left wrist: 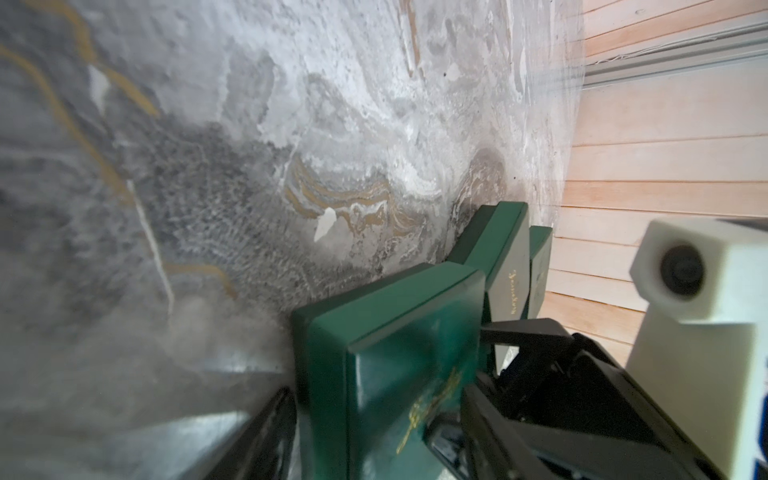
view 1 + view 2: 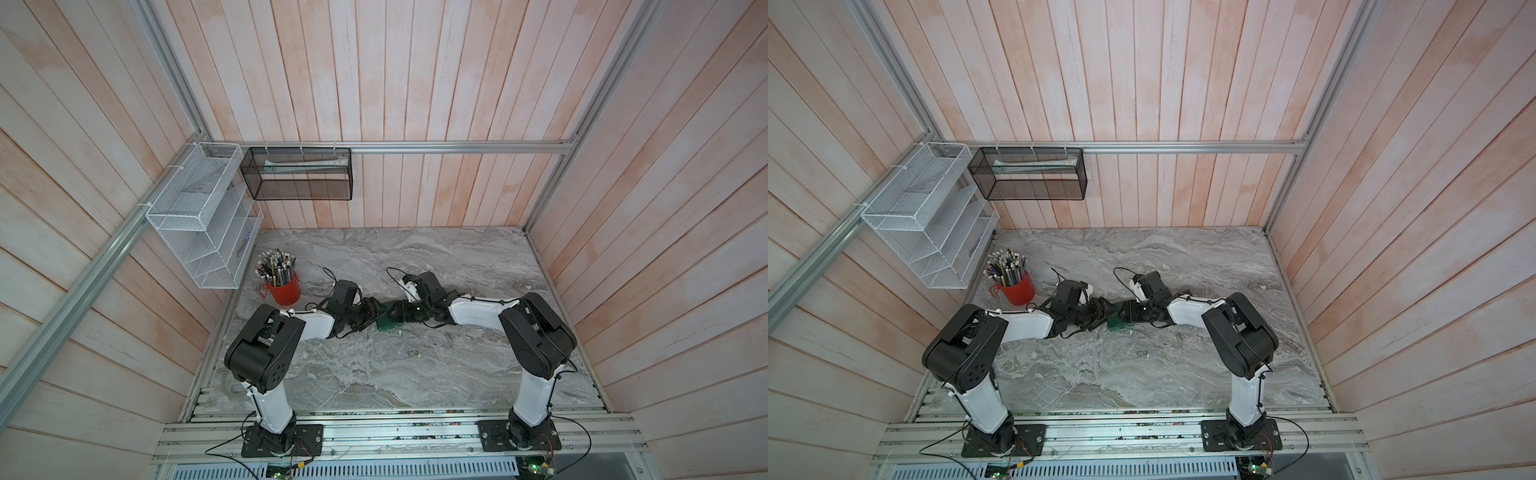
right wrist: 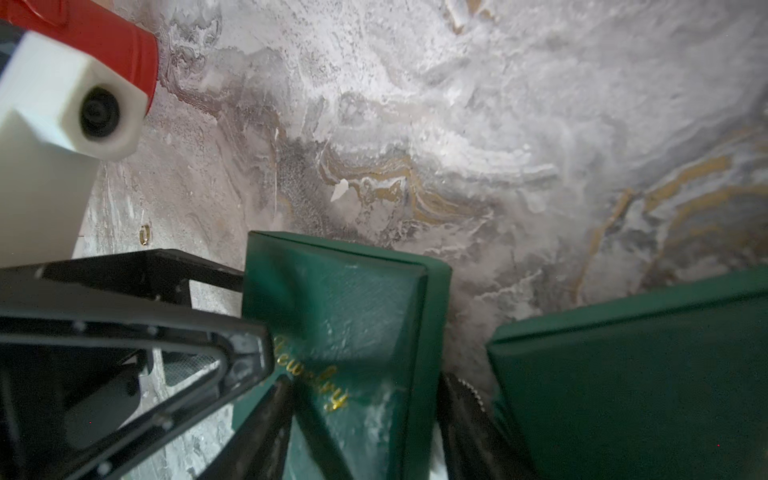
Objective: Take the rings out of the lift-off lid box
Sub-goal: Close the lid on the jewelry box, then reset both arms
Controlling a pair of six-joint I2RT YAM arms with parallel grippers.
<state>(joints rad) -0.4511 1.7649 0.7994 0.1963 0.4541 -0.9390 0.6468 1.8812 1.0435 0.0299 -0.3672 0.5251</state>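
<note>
1. Under the scripted green box, and running well out from it on every side: grey marble table. Roughly mid-table for the box itself in both top views, wedged between the two arms.
2. Coming at the box from one side: left gripper. Spread pretty wide with the box in between, one finger along its side wall, the other over its top face. Can't tell if actually pinching or just straddling.
3. Reaching in from the box's opposite side: right gripper. Spread apart too, one finger over the gold lettering, the other down the gap beside the box. Same deal, can't tell whether gripping.
4. Well off from the box, back past the left gripper: red cup crammed with pens.
5. Just beside the box, across that finger-filled gap: second green box, mostly cropped.
6. Near the box but clear of it, on bare marble: white scrap.
7. Outside the box, on the table off its left-gripper side, just past a black finger: one tiny pale ring. No telling the box's contents from these shots.
</note>
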